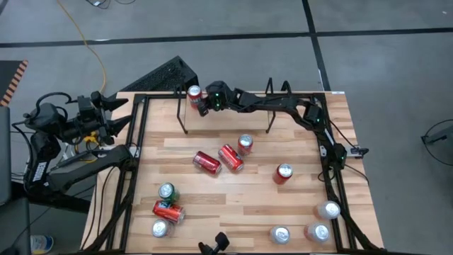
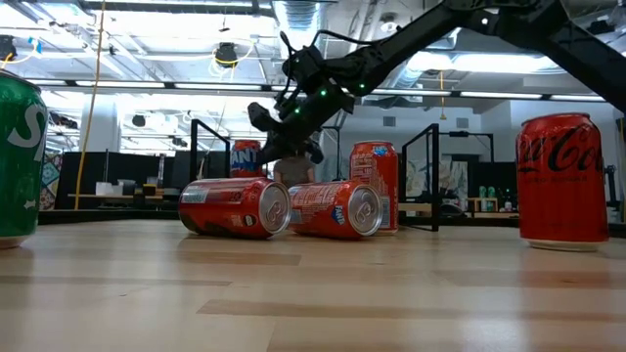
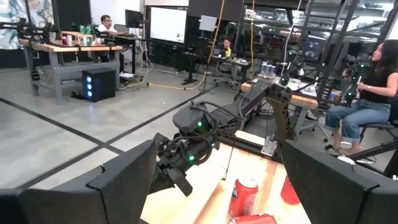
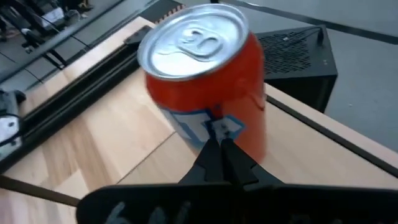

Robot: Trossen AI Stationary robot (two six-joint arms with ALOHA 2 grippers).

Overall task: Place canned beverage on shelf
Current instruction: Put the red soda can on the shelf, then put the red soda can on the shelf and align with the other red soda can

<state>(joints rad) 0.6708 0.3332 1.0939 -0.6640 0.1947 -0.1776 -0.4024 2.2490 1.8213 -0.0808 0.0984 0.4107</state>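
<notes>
The right gripper, fingers pressed together and empty, sits just beside the upright orange can on the shelf at the table's far edge, two red cans lying mid-table, while the left gripper, fingers apart, waits off the far-left corner.

Orange upright soda can at the table's eleven o'clock, on the low black wire shelf spanning twelve o'clock; right gripper just at the can's four o'clock. Two red cans lying on their sides at the wooden table centre; left gripper beyond the table's ten o'clock edge
</notes>
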